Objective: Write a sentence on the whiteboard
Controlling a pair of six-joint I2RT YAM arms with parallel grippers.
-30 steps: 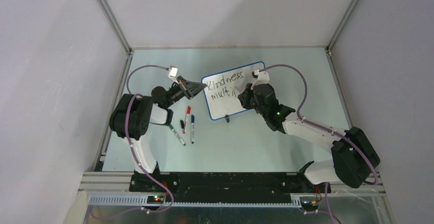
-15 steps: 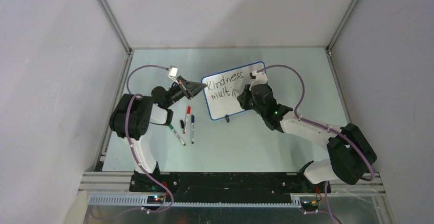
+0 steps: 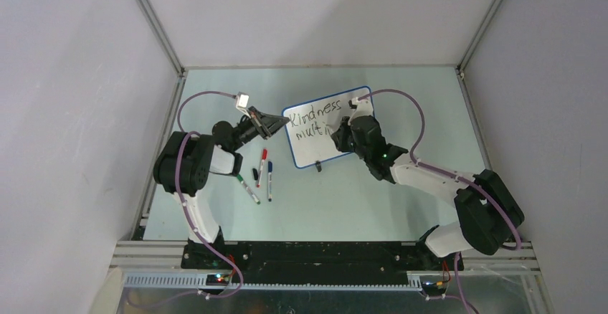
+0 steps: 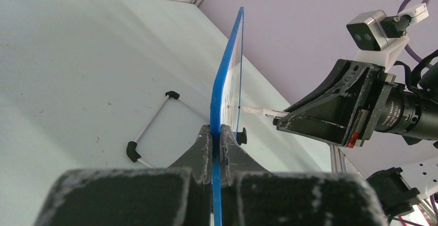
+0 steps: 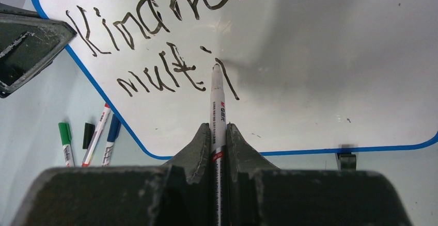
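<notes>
The whiteboard (image 3: 312,152) stands tilted on the table, and my left gripper (image 3: 284,122) is shut on its blue left rim (image 4: 227,76), pinched between the jaws (image 4: 216,133). The sentence (image 5: 170,35) reads "Kindness" above "multi", followed by a slanted stroke. My right gripper (image 5: 217,130) is shut on a white marker (image 5: 217,107) whose tip rests at the top of that stroke. In the top view my right gripper (image 3: 335,135) covers the board's middle right. From the left wrist the marker (image 4: 255,111) meets the board's face.
Left of the board lie a red-capped marker (image 3: 262,163), a blue one (image 3: 269,179), a green one (image 3: 248,188) and a black cap (image 3: 254,174). A black foot (image 5: 346,160) props the board's lower edge. A wire stand (image 4: 152,128) lies behind it.
The right arm's elbow has drifted a little to the left and the marker has crept slightly along the second line. The left arm and the board have stayed put.
</notes>
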